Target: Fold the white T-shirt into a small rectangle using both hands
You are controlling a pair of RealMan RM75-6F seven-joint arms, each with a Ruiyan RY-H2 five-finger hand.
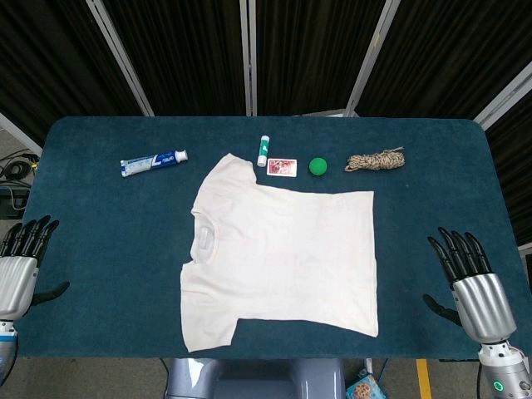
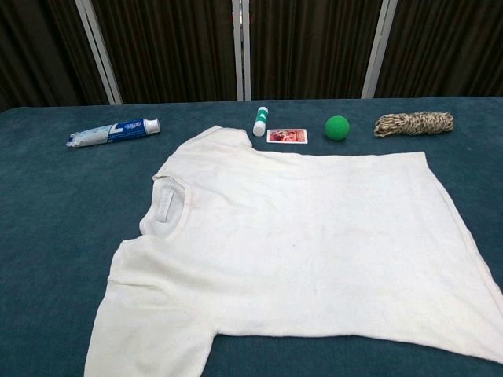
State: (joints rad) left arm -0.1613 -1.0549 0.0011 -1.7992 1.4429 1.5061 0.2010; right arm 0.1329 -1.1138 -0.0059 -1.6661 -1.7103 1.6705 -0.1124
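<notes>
- At the middle of the blue table [image 1: 100,249], the white T-shirt [image 1: 283,249] lies spread flat, unfolded.
- Its long axis runs left to right: collar [image 1: 204,235] to the left, hem to the right, one sleeve far, one near.
- Along the far edge, left to right: toothpaste tube [image 1: 154,163], glue stick [image 1: 263,150], card [image 1: 282,167], green ball [image 1: 318,165], rope bundle [image 1: 376,160].
- My left hand [image 1: 21,262] and my right hand [image 1: 470,274] hover near the near corners, fingers spread, holding nothing, both well apart from the shirt.

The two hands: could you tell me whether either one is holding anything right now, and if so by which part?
Nothing is held. The left hand and right hand are both open at the table's sides, clear of the white T-shirt, which lies flat and unfolded.
</notes>
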